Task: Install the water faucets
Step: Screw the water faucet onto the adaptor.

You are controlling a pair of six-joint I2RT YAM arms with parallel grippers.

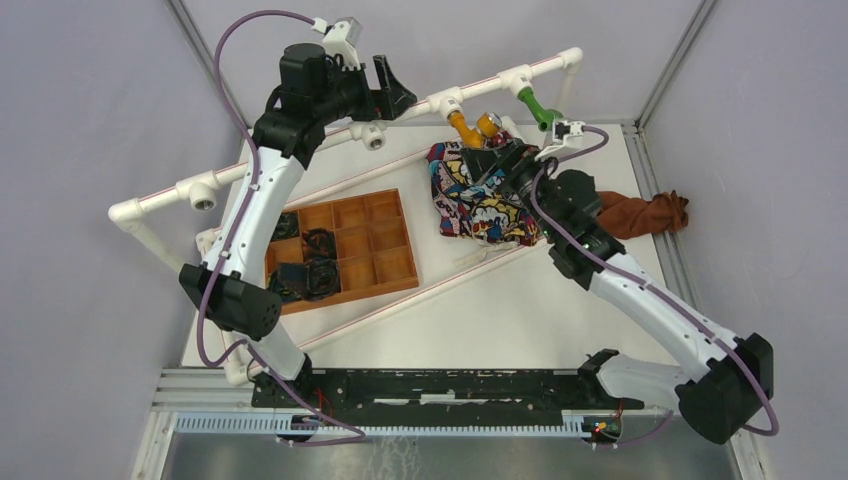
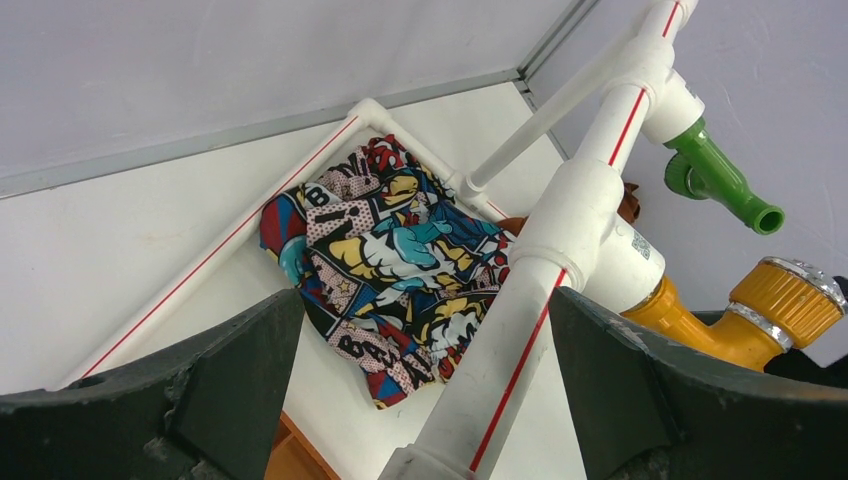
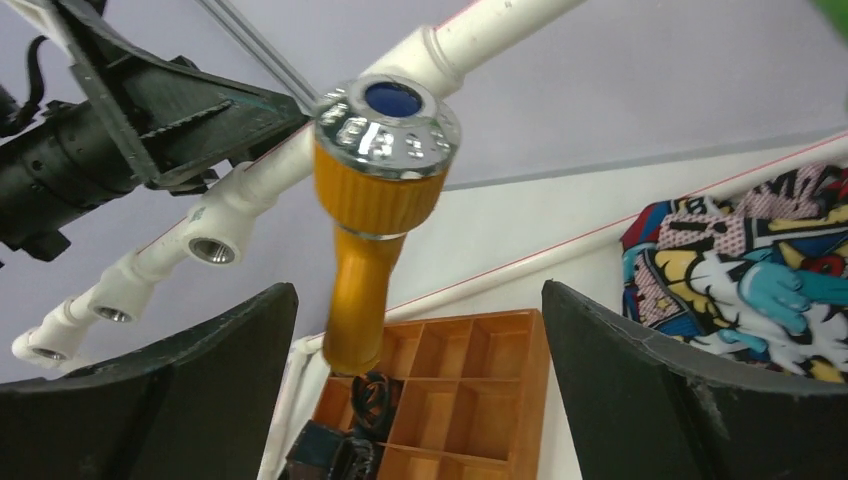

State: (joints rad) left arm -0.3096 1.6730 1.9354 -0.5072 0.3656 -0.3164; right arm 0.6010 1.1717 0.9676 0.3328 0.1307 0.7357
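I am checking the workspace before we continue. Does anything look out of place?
Two cloths look out of place. A crumpled comic-print cloth lies on the table near the orange faucet, and a brown cloth lies across the table's right edge. Neither suits a faucet job.

Orange-yellow faucet (image 3: 368, 225) (chrome-capped knob) between spread jaws; white pipe (image 3: 468, 35) behind, divided tray (image 3: 482, 395) below
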